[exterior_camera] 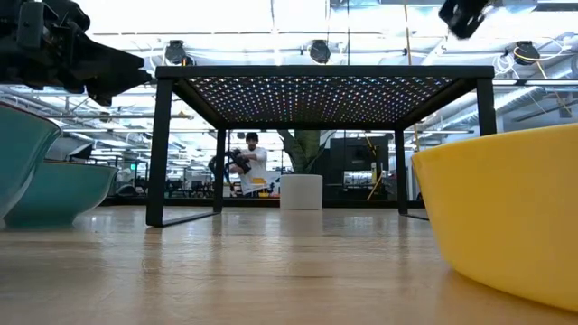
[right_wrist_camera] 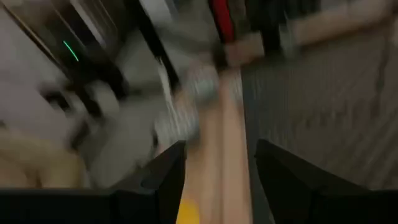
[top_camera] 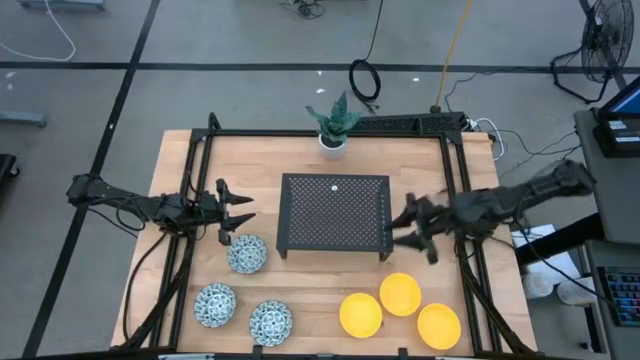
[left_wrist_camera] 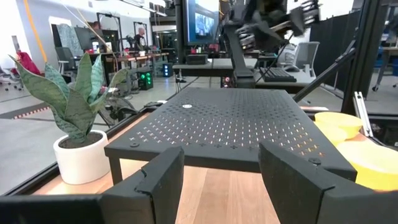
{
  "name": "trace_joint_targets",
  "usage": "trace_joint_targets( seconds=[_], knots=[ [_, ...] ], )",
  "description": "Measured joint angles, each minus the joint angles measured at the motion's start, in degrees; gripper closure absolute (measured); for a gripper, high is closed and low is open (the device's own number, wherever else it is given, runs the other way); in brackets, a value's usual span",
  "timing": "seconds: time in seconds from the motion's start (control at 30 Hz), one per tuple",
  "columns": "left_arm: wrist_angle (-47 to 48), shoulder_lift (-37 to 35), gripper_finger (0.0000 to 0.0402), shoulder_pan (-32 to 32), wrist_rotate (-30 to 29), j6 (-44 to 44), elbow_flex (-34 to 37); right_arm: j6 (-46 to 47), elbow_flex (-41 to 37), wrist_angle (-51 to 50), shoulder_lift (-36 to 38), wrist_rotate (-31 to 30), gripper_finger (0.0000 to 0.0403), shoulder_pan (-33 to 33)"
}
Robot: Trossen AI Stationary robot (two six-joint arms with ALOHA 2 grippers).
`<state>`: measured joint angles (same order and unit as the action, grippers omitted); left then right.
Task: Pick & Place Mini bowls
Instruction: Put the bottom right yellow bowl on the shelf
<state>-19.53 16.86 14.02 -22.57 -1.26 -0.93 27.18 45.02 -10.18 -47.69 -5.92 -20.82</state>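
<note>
Three patterned blue-green mini bowls [top_camera: 246, 253], [top_camera: 214, 304], [top_camera: 271, 322] rest on their bases at the table's near left. Three yellow mini bowls [top_camera: 400, 294], [top_camera: 361, 314], [top_camera: 438, 325] sit at the near right. My left gripper [top_camera: 237, 215] hovers open just left of the black perforated stand [top_camera: 335, 213], above and beyond the nearest patterned bowl. In its wrist view my left gripper [left_wrist_camera: 221, 180] points at the stand. My right gripper [top_camera: 403, 228] hovers open at the stand's right near corner, beyond the yellow bowls. The right wrist view [right_wrist_camera: 217, 174] is blurred, with a yellow patch [right_wrist_camera: 189, 213] below the fingers.
A white pot with a green plant [top_camera: 333, 140] stands at the far edge behind the stand. A black frame [top_camera: 200, 150] borders the table. Bare wood lies between the two bowl groups [top_camera: 315, 285]. In the low view a yellow bowl [exterior_camera: 506, 208] fills the right foreground.
</note>
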Motion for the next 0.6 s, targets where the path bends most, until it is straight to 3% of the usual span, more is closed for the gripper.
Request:
trace_joint_targets(
  seconds=[0.1, 0.23, 0.4, 0.6],
  knots=[
    [-0.02, 0.00, 0.0190, -0.02, -0.01, 0.02, 0.00, 9.87, 15.49, -25.30, -11.48, 1.97, 0.0222, -4.03],
    [-0.05, 0.00, 0.0190, -0.02, 0.00, 0.02, 0.00, 35.48, 27.54, -47.85, -23.55, 11.27, 0.0222, -8.92],
    [-0.03, 0.00, 0.0190, -0.02, -0.02, 0.00, 0.00, 49.94, 29.53, -51.79, -30.04, 21.23, 0.0222, -18.77],
    [-0.02, 0.00, 0.0190, 0.00, -0.02, 0.00, 0.00, 54.52, 29.53, -51.97, -32.76, 9.68, 0.0222, -28.80]
  ],
)
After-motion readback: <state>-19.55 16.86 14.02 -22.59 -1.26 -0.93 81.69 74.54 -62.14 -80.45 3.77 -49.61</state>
